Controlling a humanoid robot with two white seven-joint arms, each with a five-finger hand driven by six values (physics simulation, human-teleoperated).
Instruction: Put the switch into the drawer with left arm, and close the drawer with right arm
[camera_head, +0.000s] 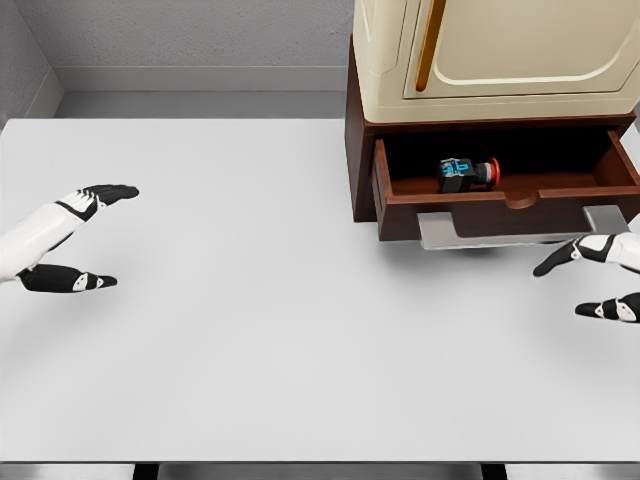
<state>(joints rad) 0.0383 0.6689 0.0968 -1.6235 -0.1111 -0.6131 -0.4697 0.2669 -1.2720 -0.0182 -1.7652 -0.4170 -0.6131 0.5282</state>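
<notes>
The small boxy switch (466, 173), blue-black with a round red cap, lies inside my open dark wooden drawer (505, 205). My left hand (75, 238) hovers spread over the smooth white table (250, 300); my right hand (597, 277), also spread and empty, sits just below the drawer's flat grey metal handle (520, 228)
</notes>
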